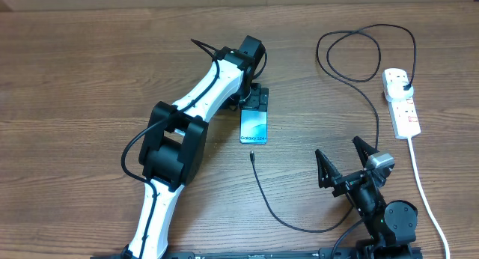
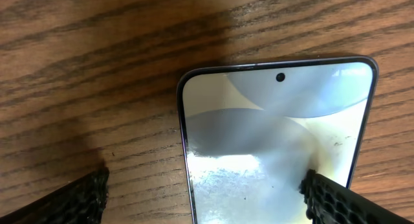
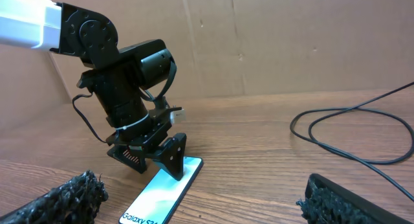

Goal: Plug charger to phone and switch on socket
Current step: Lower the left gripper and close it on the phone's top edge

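The left gripper (image 1: pixel 254 102) stands spread wide and holds nothing, poised low over the far end of the phone (image 1: pixel 254 126). In the left wrist view one of its fingers (image 2: pixel 336 201) overlaps the phone's right edge, while the other sits to the left over bare table (image 1: pixel 90 64). Whether either finger touches the glass cannot be told. The phone lies flat near the middle of the table, screen up, showing a blue-to-white picture and the words "Galaxy S24" at its near end. The right gripper (image 1: pixel 337 144) is also fully released and empty. It is raised near the front edge of the table, well to the right of the phone, with its fingers pointing away from the robot. The charger (image 1: pixel 377 117) is not joined to the phone. Its small connector tip (image 1: pixel 253 156) lies on the wood just beside the phone's near end, apart from it. From there the thin black cable curves toward the front edge, passes under the right gripper, runs back up the table and makes a large loop at the far side. It ends in a black plug (image 1: pixel 404 82) seated in the far end of the power strip (image 1: pixel 402 109). That white strip lies at the far right of the table, with its thick white cord (image 1: pixel 423 192) trailing toward the front edge.
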Robot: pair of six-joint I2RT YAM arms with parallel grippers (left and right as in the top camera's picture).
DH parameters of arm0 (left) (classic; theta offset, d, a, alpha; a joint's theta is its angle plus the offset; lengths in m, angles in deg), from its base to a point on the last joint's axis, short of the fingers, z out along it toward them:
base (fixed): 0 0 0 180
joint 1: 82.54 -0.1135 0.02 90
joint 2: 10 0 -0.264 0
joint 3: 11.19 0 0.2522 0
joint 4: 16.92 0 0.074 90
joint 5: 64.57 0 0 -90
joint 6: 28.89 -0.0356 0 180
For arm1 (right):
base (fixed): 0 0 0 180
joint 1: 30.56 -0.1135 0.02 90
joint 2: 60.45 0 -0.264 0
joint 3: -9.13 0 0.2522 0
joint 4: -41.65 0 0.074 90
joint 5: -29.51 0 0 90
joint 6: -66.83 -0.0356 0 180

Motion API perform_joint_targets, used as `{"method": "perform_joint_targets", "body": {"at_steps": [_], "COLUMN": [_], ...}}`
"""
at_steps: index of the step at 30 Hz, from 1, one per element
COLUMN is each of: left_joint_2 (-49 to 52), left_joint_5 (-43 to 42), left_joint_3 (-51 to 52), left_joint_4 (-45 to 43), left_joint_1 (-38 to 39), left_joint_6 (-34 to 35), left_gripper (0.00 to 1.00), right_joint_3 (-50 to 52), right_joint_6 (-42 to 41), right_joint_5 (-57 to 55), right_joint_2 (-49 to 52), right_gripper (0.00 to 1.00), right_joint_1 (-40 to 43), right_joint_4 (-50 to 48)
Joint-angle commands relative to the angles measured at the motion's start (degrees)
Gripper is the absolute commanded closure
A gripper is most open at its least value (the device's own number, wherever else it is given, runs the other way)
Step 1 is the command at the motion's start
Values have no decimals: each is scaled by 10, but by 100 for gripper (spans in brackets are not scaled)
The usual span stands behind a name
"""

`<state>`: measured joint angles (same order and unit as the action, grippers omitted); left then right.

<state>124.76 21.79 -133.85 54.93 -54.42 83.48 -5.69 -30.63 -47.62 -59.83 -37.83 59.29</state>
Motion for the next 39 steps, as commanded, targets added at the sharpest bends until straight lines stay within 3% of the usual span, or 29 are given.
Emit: {"method": "perform_joint_targets", "body": {"at_steps": [1,26,39], "left_joint_2": [46,46,46], "left_joint_5": [-43,-50,-50], "left_joint_3": [19,19,19], "left_joint_4": [2,-23,8], "left_joint_1": [10,24,31], "left_joint_6": [10,10,10], "left_gripper": [0,0,0], "right_joint_3": [6,6,6], "right_joint_6": [3,3,3], "right_joint_5": [-3,-3,-3], "right_joint_2": [-5,-5,-5], "right_gripper": [0,0,0], "right_joint_1": [-1,-1,-1], "right_joint_4": [-3,-3,-3]}}
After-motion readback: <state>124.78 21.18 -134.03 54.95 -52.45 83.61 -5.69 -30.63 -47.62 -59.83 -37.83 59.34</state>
